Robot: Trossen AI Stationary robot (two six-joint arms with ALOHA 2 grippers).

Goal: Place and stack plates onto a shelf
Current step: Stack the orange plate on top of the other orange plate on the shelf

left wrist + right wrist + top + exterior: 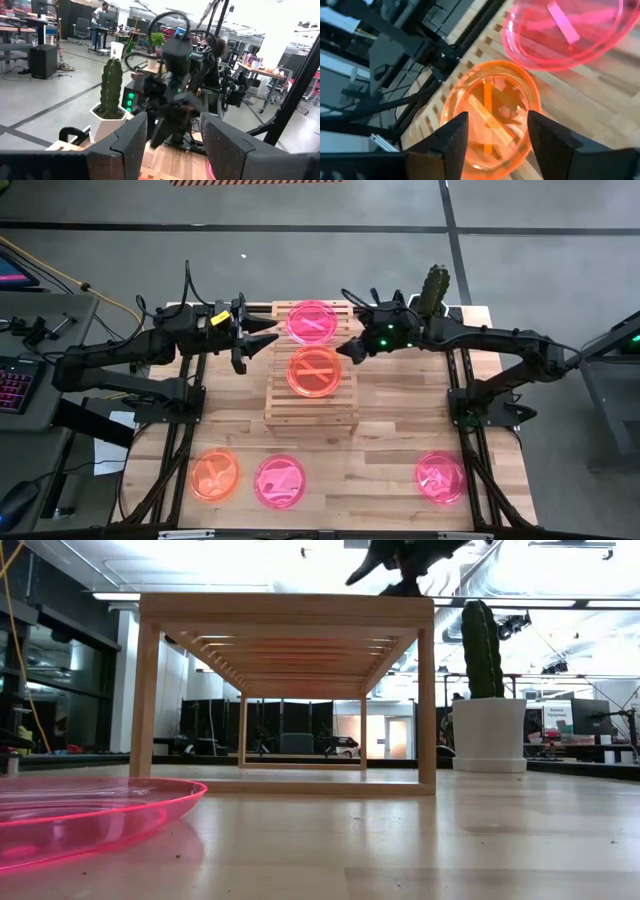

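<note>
Shelf [310, 405] stood at table centre, slatted top facing up. Two plates sat on it: a pink plate [313, 321] at the far end and an orange plate [314, 372] just nearer the middle, close together; whether the rims touched could not be told. Three plates lay on the tabletop [390, 450] along the near edge: an orange one [215, 474] and a pink one [280, 481] side by side at left, and another pink one [440, 476] well apart at right.

Left gripper [262, 338] hovered beside the shelf's left edge, fingers spread, nothing between them. Right gripper [352, 350] hovered at the shelf's right edge, fingers also spread and empty; its wrist view looked down onto the orange plate between the fingers [452, 137]. A potted cactus [434, 286] stood behind the right arm.

Judgement: the plates looked thin, light, stiff, smooth plastic, likely to slide on the wood. The raised rim seemed the only usable hold, pinched across the lip.
</note>
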